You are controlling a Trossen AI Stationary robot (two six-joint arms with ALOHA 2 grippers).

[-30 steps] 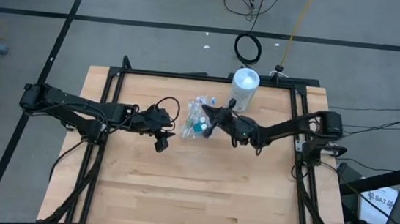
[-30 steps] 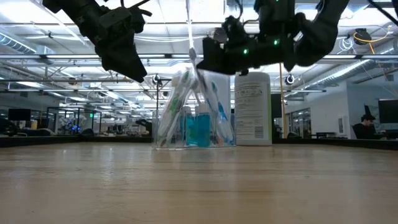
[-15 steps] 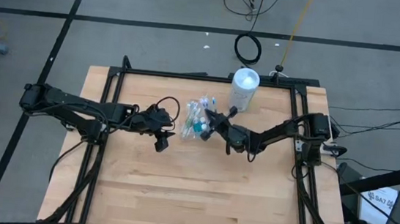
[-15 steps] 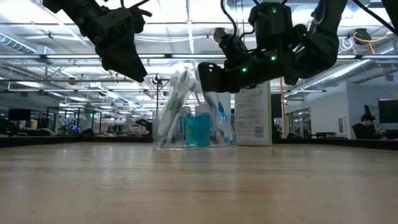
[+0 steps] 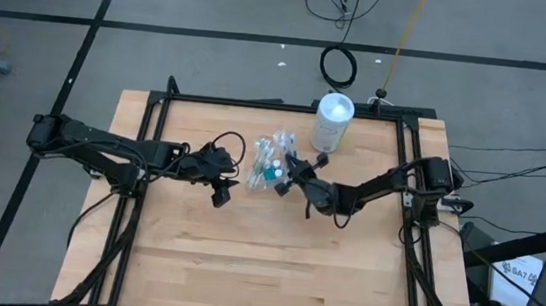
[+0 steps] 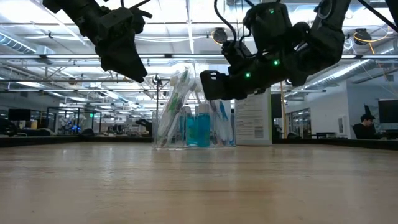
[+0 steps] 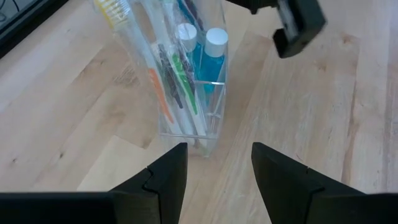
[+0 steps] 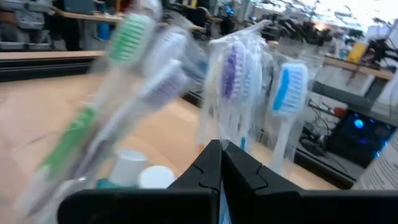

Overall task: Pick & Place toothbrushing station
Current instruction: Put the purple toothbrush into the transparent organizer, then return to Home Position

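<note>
Left pincer (image 7: 214, 171) parted, raised off table; right pincer (image 8: 221, 163) closed on a wrapped toothbrush, raised opposite.

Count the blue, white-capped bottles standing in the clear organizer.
2. Both stand side by side in the clear organizer next to the wrapped toothbrushes: one bottle nearer the toothbrushes, the other on its far side. Wrapping could hide more.

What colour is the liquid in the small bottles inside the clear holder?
Blue, with white caps; clearest in the left wrist view.
</note>
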